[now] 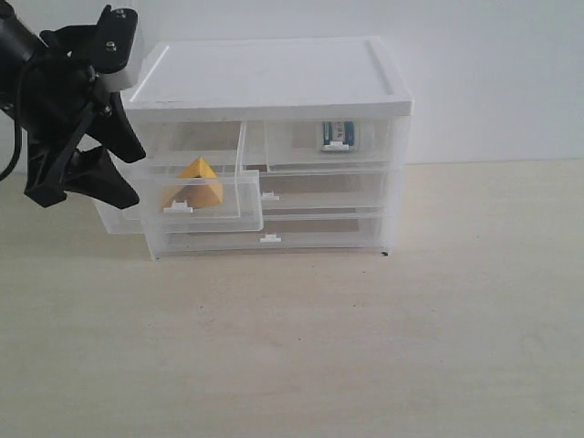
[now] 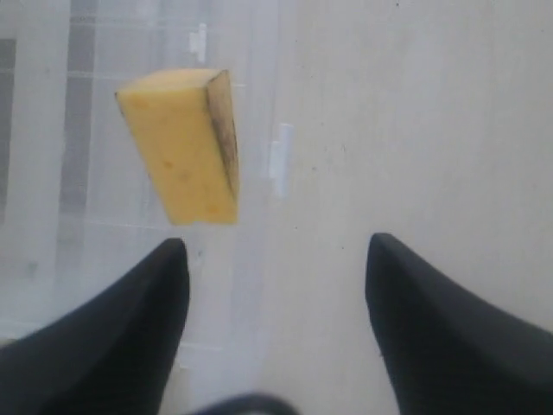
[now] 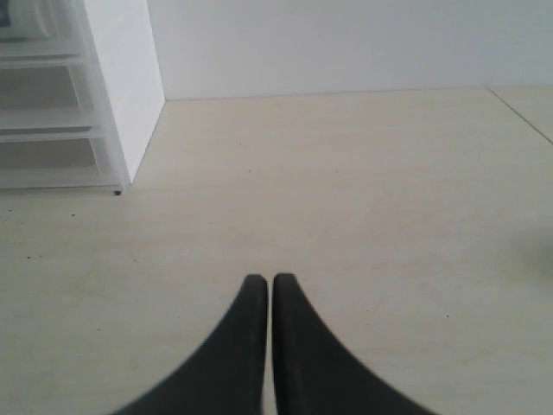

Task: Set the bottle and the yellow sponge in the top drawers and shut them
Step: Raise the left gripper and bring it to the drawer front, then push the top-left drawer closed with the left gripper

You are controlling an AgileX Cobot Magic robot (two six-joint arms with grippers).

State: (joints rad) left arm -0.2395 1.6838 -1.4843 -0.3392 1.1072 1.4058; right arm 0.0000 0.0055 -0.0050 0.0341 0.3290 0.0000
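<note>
Yellow sponge (image 2: 183, 147) lying free in the pulled-out top left drawer (image 1: 245, 205), just beyond the left gripper (image 2: 278, 246), jaws wide apart and empty, arm angled down beside the cabinet (image 1: 265, 78), right gripper (image 3: 263, 278) closed on nothing

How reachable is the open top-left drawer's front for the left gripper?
Probably yes: the left gripper hangs open close to the pulled-out top-left drawer, yellow sponge inside, and nothing stands before its front.

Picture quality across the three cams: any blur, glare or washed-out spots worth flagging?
Exterior view: flat, even light, faint shadows; the open top drawer is translucent and low in contrast against the table. Left wrist view: yellow sponge slightly soft, left gripper blurred up close. Right wrist view: right gripper soft-edged, cabinet pale; no hard glare anywhere.
</note>
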